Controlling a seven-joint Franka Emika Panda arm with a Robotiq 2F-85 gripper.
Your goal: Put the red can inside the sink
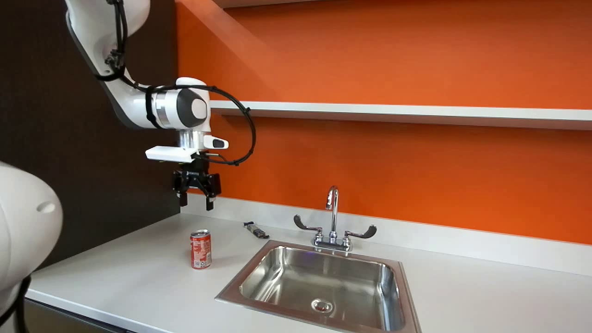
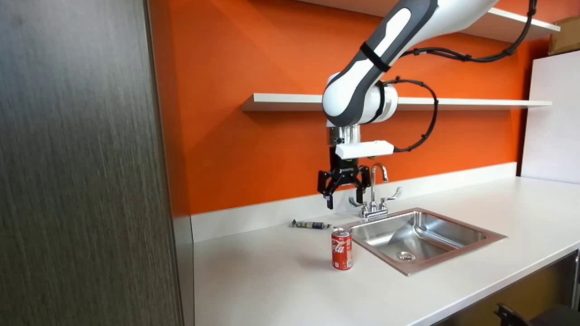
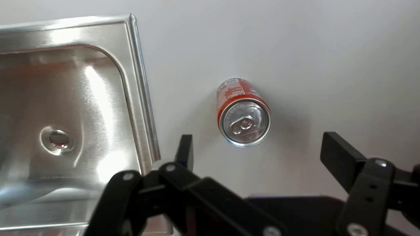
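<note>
The can [image 3: 246, 123] is glossy metal, the sink [image 1: 337, 280] shiny brushed steel, the counter [image 1: 129, 277] smooth.

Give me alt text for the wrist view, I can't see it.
A red can stands upright on a pale counter, seen from above, apart from the open black gripper at the bottom. The stainless steel sink, partly in frame at left, shows its round drain.

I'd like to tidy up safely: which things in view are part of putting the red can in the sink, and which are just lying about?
Part of the job:
red can, upright on the counter
sink, its destination
fingers, open

Just lying about:
small wrapped packet, near the sink
brown box, up high
</note>
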